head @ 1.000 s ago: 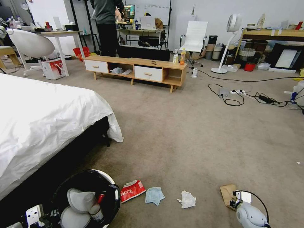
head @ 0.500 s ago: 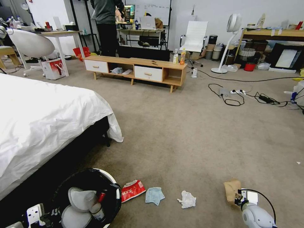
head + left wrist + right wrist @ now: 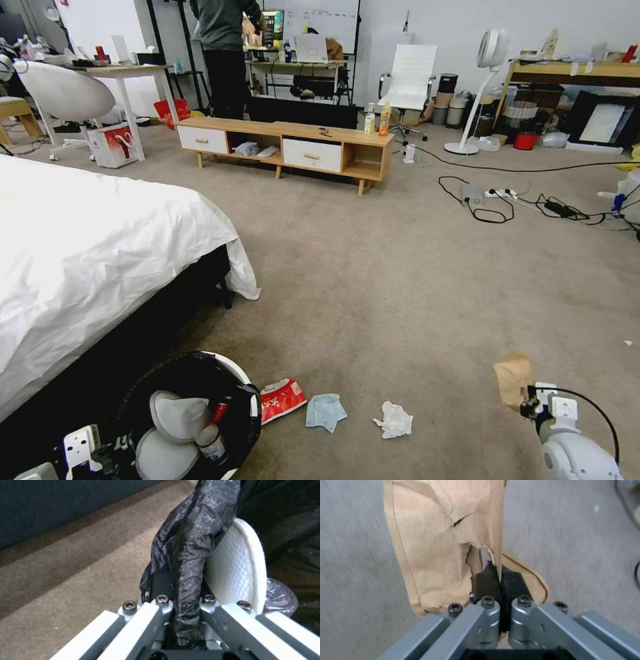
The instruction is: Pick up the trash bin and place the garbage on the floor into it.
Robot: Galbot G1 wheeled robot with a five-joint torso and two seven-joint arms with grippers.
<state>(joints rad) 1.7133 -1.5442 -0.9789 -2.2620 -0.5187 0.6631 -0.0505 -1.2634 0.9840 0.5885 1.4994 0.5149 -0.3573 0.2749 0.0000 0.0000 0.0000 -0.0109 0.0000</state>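
Your right gripper (image 3: 498, 580) has its fingers (image 3: 485, 580) pressed together on a lower edge of the brown paper bag (image 3: 443, 537). In the head view the bag (image 3: 513, 380) is off the floor (image 3: 400, 280), long axis near upright, free end pointing up and away from the wrist. It hangs well to the right of the trash bin (image 3: 233, 373).

Your left gripper (image 3: 180, 597) pinches the bin's rim (image 3: 238, 567) together with a fold of the black liner (image 3: 193, 542); fingers closed on it. The bin sits at the head view's lower left with its opening facing up and slightly toward the camera. You can see a white flap (image 3: 175, 415) and a bottle (image 3: 207, 437) inside; the bottle leans, neck up.

Relative to the bin, on the floor:
- Red-white wrapper (image 3: 283, 400): just beside the bin's right edge, lying flat, long axis slanting up to the right.
- Light blue mask (image 3: 325, 411): next one right of the wrapper, crumpled flat.
- White tissue wad (image 3: 395, 421): further right again, apart from the mask, between the bin and the held bag.

The bed (image 3: 93, 247) stands behind and to the left of the bin.
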